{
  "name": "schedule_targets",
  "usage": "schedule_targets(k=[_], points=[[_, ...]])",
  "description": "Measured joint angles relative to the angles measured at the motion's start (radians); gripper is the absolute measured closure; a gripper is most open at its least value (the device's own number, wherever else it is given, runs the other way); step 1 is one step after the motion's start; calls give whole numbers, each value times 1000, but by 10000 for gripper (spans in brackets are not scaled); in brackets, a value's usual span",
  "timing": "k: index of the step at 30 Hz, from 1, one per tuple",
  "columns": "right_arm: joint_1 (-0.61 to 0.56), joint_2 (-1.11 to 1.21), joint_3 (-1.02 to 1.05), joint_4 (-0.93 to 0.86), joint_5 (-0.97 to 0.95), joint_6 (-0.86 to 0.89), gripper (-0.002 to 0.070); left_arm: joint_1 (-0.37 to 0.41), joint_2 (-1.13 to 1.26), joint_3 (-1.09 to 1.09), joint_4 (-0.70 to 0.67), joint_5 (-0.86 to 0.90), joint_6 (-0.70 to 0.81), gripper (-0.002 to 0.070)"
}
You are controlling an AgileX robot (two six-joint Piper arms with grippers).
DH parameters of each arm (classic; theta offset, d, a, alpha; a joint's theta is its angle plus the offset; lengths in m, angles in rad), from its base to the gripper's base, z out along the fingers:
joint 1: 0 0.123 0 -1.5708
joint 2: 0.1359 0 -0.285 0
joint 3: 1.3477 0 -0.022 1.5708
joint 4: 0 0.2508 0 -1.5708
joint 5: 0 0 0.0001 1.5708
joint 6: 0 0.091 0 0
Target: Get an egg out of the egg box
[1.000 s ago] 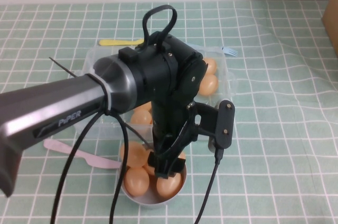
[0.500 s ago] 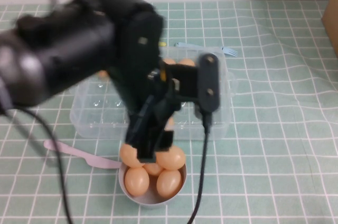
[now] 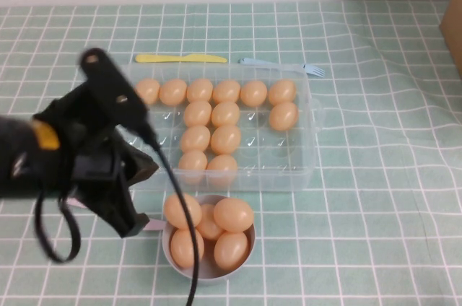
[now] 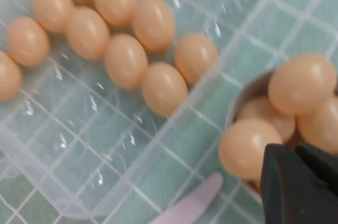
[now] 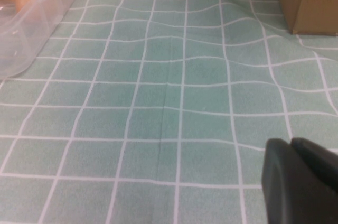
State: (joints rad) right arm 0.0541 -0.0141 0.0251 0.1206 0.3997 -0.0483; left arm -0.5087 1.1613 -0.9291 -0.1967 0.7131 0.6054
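The left gripper (image 3: 133, 226) has swung from above the round grey bowl (image 3: 175, 263) up and to the left, jaws together, empty. 5 smooth peach eggs (image 3: 233, 214) fill the bowl; 13 sit in the clear dimpled plastic egg box (image 3: 307, 133). The right gripper (image 5: 301, 182) hovers over the checked worktop (image 5: 179, 92), jaws together.

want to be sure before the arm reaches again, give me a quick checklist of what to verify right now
1. Left gripper shut and carrying nothing, beside the bowl: ok.
2. Eggs remain in the egg box: ok.
3. Bowl has room: not ok, five eggs heaped.
4. Top egg settled: ok.
5. Pink utensil clear of the bowl: not ok, it lies against it.
6. Right gripper shut and parked away over bare cloth: ok.
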Motion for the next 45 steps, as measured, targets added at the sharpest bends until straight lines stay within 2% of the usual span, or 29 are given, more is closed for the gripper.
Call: schedule_targets(k=[5,10,22,27,31,34,36,41,45], points=[[0,0,0,0,0,0,694,5,-201,201,-111,-282,-69,676],[0,0,0,0,0,0,694,5,-371,325,-247,-490,-119,676],[0,0,0,0,0,0,694,5,-432,383,-250,-550,-77,677],[0,0,0,0,0,0,694,5,-443,474,-261,-744,-72,677],[0,0,0,0,0,0,694,23,-546,600,-248,-878,-65,677],[0,0,0,0,0,0,694,83,-649,675,-221,-906,-98,677],[0,0,0,0,0,0,694,159,-726,727,-168,-918,-168,677],[0,0,0,0,0,0,694,361,-909,844,60,-915,-407,677],[0,0,0,0,0,0,694,443,-1032,900,139,-864,-505,677]])
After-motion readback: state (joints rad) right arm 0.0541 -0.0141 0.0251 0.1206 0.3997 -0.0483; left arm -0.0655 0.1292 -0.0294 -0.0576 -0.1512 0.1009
